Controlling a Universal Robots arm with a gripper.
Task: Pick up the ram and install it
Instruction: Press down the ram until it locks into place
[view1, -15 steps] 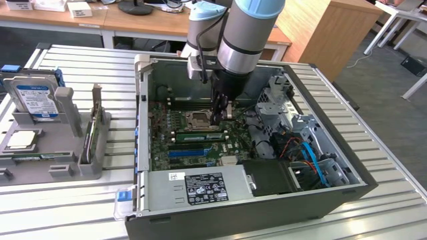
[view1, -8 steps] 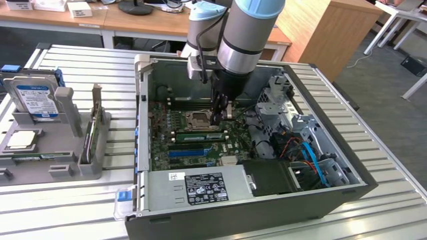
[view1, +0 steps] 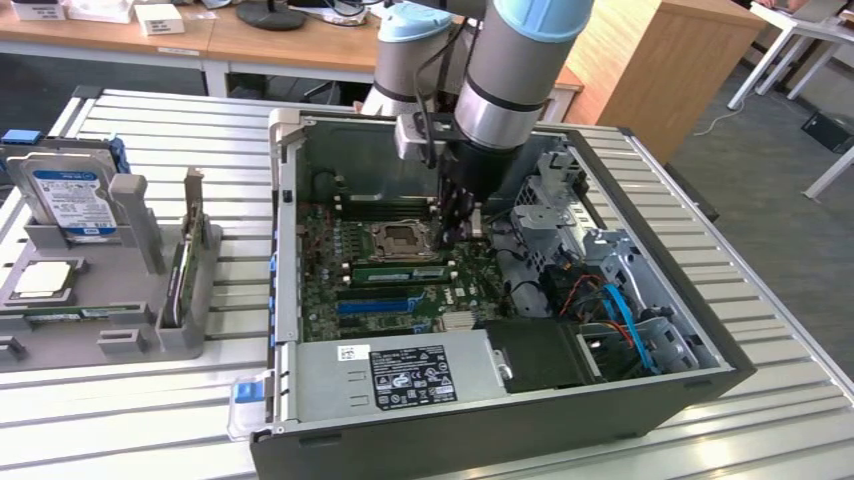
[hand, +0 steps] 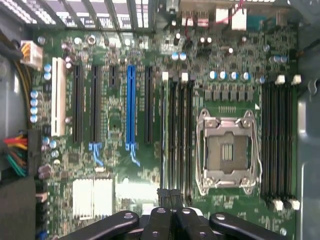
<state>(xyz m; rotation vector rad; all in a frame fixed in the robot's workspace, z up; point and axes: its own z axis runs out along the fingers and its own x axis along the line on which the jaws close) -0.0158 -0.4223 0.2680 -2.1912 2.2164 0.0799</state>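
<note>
On the exterior view's left we see a grey holder (view1: 120, 300) on the slatted surface (view1: 747, 300), carrying a hard drive (view1: 74, 200). To its right stands the open computer case (view1: 507, 400), the ram (view1: 398, 272) already seated in a slot just beside the CPU socket (view1: 398, 240). Our gripper (view1: 461, 222) hangs over the motherboard (hand: 125, 150) beside that socket, fingers pressed together, holding nothing.

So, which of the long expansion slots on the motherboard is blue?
The blue slot: it stands between black slots, with a white slot at the far end.
</note>
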